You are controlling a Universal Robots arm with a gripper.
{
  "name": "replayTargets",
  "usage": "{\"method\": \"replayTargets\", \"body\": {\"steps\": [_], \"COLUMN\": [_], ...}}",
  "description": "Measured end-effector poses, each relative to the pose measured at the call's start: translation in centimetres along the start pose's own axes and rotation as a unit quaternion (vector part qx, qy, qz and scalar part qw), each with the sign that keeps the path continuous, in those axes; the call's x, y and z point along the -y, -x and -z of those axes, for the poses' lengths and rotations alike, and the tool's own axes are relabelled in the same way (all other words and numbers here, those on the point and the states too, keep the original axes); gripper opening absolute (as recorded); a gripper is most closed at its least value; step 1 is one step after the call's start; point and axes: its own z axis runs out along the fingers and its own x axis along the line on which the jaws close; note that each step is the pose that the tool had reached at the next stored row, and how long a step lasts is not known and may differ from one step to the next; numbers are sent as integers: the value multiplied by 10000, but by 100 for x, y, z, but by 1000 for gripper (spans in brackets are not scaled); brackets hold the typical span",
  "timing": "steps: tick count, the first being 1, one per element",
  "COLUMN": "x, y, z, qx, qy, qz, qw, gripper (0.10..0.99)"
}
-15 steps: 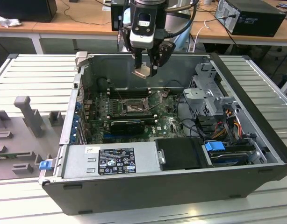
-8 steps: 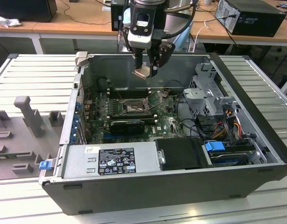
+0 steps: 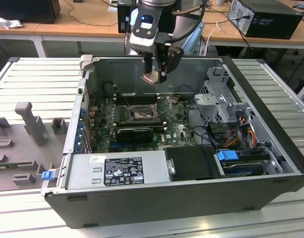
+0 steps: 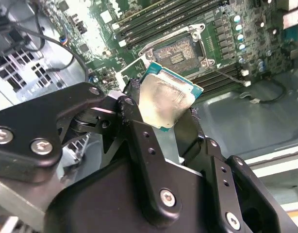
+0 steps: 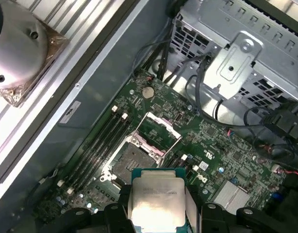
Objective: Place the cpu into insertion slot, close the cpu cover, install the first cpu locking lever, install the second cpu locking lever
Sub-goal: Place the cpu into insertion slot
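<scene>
My gripper (image 3: 155, 75) hangs above the open computer case, shut on the cpu (image 3: 153, 77). In both wrist views the cpu (image 4: 164, 99) (image 5: 156, 200) shows its silvery metal face between the black fingers (image 4: 139, 131). The insertion slot (image 5: 131, 160) (image 4: 178, 48) (image 3: 140, 114) lies below on the green board, its pin field uncovered. The cpu cover (image 5: 157, 127) stands flipped up at the socket's edge. Two thin locking levers (image 3: 165, 102) stick up beside the socket.
Long black memory slots (image 5: 98, 145) run beside the socket. A metal drive cage (image 5: 236, 63) with cables (image 3: 243, 131) fills the case on the exterior view's right. The power supply (image 3: 117, 171) and a black card (image 3: 134, 134) lie nearer the camera. Grey fixtures (image 3: 28, 119) stand outside the case.
</scene>
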Motion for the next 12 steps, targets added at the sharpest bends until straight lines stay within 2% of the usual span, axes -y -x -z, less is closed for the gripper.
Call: {"method": "replayTargets", "body": {"steps": [3,12], "x": [0,6], "y": [0,1], "z": [-8,-63], "qx": [25,28], "qy": [6,5], "qz": [-285,-314], "qw": [9996,9995], "gripper": [529,529]}}
